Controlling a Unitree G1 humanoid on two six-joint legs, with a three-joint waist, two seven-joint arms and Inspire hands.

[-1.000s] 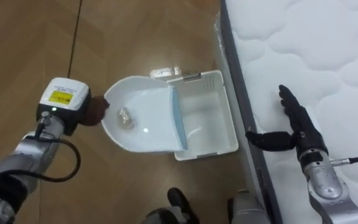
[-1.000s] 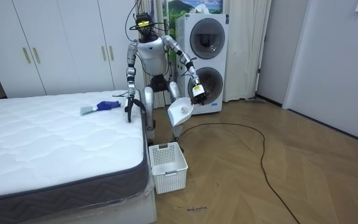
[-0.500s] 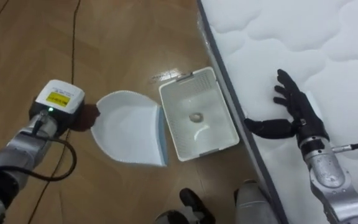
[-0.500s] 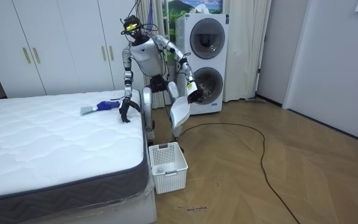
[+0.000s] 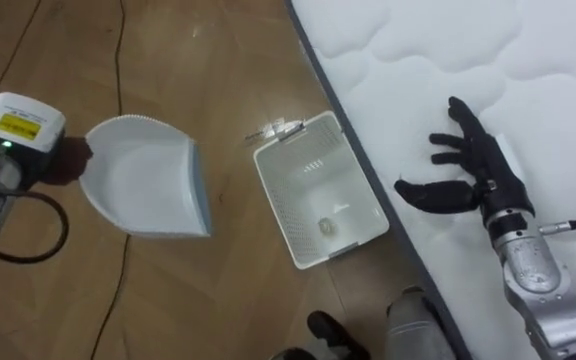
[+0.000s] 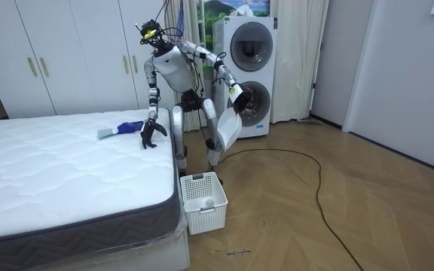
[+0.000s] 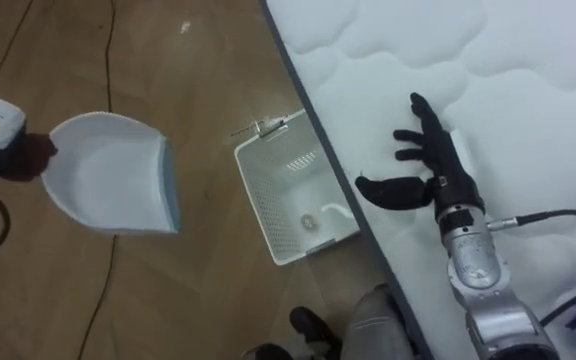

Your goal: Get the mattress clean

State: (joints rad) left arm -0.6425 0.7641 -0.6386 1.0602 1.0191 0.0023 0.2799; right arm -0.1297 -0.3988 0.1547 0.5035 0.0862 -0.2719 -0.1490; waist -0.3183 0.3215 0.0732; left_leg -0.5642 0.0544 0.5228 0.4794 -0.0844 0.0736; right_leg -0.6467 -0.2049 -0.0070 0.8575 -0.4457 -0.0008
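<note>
Left of the basket [image 5: 313,190], over the floor, the dustpan [image 5: 148,190] hangs empty from the left hand [image 5: 65,163]. I cannot tell its grip. It's light, stiff plastic, best held by the handle. A scrap [image 5: 326,227] lies in the basket. The right hand [image 5: 478,170] rests flat and spread on the bed [image 5: 528,70].

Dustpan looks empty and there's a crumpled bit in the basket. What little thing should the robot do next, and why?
Probably reach the right hand, resting open on the bed, toward the blue brush lying close by on it. The dustpan is empty and the scrap lies in the basket, so more sweeping likely needs the brush.
</note>
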